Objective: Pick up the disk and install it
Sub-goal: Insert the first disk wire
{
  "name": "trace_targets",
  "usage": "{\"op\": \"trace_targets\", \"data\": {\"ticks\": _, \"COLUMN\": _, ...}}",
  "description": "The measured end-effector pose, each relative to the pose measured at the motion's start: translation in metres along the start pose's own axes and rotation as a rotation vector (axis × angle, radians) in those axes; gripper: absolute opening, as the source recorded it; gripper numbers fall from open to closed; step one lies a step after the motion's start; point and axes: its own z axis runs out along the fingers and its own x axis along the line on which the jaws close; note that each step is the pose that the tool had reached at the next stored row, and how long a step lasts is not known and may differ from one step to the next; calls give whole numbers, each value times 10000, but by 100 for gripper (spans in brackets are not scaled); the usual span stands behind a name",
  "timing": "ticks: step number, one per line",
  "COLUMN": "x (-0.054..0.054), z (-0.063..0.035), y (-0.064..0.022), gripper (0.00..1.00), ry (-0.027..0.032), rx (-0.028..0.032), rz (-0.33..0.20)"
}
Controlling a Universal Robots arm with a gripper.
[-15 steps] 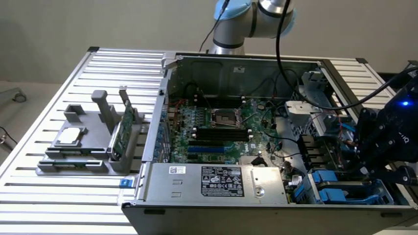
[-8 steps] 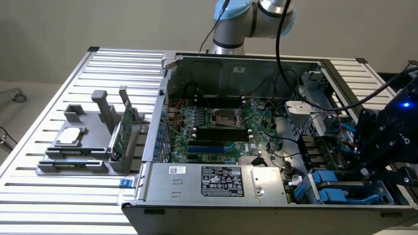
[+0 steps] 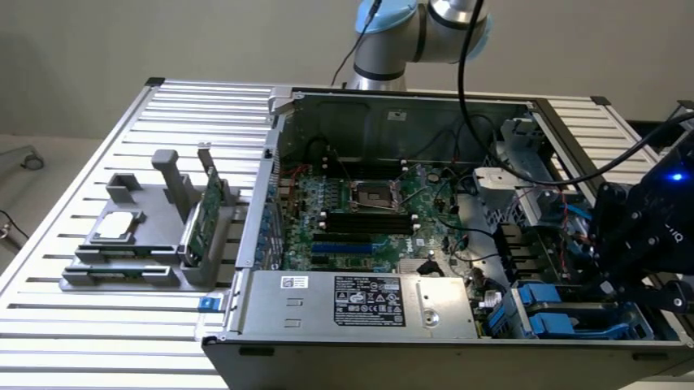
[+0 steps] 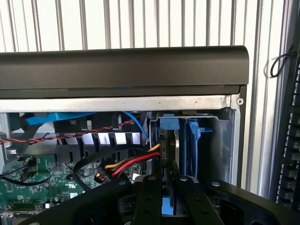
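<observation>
The disk (image 4: 169,146) stands on edge in the drive bay at the corner of the open computer case (image 4: 122,65). Its grey side and bright blue carrier frame (image 4: 192,140) are seen edge-on in the wrist view. My gripper (image 4: 168,187) is directly over it, with a black finger (image 4: 151,197) on each side of the disk and closed against it. In the exterior view my gripper (image 3: 613,280) hangs over the case's corner at the exterior view's right. Blue carrier parts (image 3: 553,313) show in the bay just below it.
Red, yellow and black power cables (image 4: 126,164) and a blue data cable (image 4: 136,124) run close beside the bay. The motherboard (image 3: 363,211) and power supply (image 3: 358,301) fill the case. A grey fixture (image 3: 141,244) on the slatted table holds a silver chip (image 3: 117,227) and a green card (image 3: 206,215).
</observation>
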Motion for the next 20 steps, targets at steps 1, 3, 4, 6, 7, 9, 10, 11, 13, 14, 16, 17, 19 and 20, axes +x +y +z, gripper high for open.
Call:
{"op": "trace_targets", "data": {"ticks": 1, "x": -4, "z": 2, "y": 1, "gripper": 17, "ry": -1, "rx": 0, "rz": -9}}
{"op": "trace_targets", "data": {"ticks": 3, "x": -13, "z": 5, "y": 1, "gripper": 17, "ry": -3, "rx": 0, "rz": -22}}
{"op": "trace_targets", "data": {"ticks": 4, "x": -17, "z": 8, "y": 1, "gripper": 17, "ry": -3, "rx": 0, "rz": -28}}
{"op": "trace_targets", "data": {"ticks": 6, "x": -23, "z": 15, "y": 2, "gripper": 17, "ry": -1, "rx": 1, "rz": -38}}
{"op": "trace_targets", "data": {"ticks": 7, "x": -26, "z": 21, "y": 1, "gripper": 17, "ry": 2, "rx": 3, "rz": -41}}
{"op": "trace_targets", "data": {"ticks": 9, "x": -27, "z": 25, "y": 2, "gripper": 17, "ry": -6, "rx": 1, "rz": -48}}
{"op": "trace_targets", "data": {"ticks": 10, "x": -28, "z": 28, "y": 2, "gripper": 17, "ry": -8, "rx": 1, "rz": -52}}
{"op": "trace_targets", "data": {"ticks": 11, "x": -28, "z": 32, "y": 2, "gripper": 17, "ry": -7, "rx": 1, "rz": -56}}
{"op": "trace_targets", "data": {"ticks": 13, "x": -28, "z": 41, "y": 2, "gripper": 17, "ry": -2, "rx": 1, "rz": -62}}
{"op": "trace_targets", "data": {"ticks": 14, "x": -28, "z": 44, "y": 3, "gripper": 17, "ry": -2, "rx": 1, "rz": -65}}
{"op": "trace_targets", "data": {"ticks": 16, "x": -28, "z": 48, "y": 3, "gripper": 17, "ry": -6, "rx": 1, "rz": -68}}
{"op": "trace_targets", "data": {"ticks": 17, "x": -28, "z": 49, "y": 3, "gripper": 17, "ry": -7, "rx": 1, "rz": -68}}
{"op": "trace_targets", "data": {"ticks": 19, "x": -28, "z": 53, "y": 3, "gripper": 17, "ry": -8, "rx": 2, "rz": -70}}
{"op": "trace_targets", "data": {"ticks": 20, "x": -27, "z": 54, "y": 3, "gripper": 17, "ry": -10, "rx": 2, "rz": -70}}
